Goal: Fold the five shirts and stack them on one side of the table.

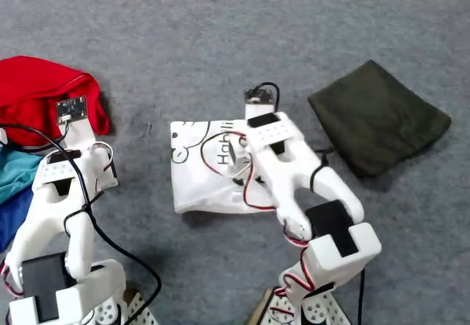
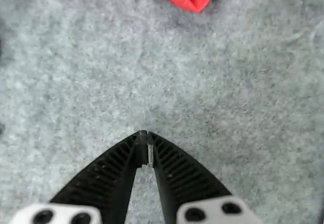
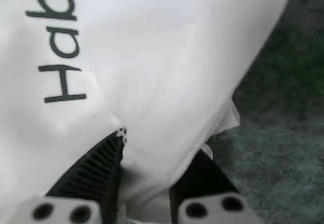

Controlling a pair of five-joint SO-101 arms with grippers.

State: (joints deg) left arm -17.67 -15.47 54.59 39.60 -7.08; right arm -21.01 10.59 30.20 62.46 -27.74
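Grey surface (image 1: 220, 53) carries everything. Biggest cloth is the dark green shirt (image 1: 378, 116), folded flat at far right. It's prob. the start of the stack, so that side looks like the drop zone. White shirt (image 1: 198, 182) sits in ctr, partly folded into a rough rectangle w/ print up; its near edge looks loose, not squared. Red shirt (image 1: 33, 90) is bunched at far left, unfolded. Teal shirt (image 1: 15, 171) and blue shirt (image 1: 7, 218) lie crumpled at the left edge, nearer than the red.

Right arm reaches over the white shirt's right part. Right end effector (image 3: 162, 150) is clenched on a fold of white cloth, fabric pinched btwn the fingers. I'd judge it holds that edge either to make another fold or to drag the shirt toward the green one. Left end effector (image 2: 144, 145) is clenched on nothing, tips together, over bare surface beside the red shirt. There it's out of the right arm's way and close to the next shirt.

In the way: the right arm's red cable (image 1: 246, 193) drapes across the white shirt and could snag. Bare surface lies btwn white and green, so that path looks open. Approx one shirt done, a second in hand, three to go.
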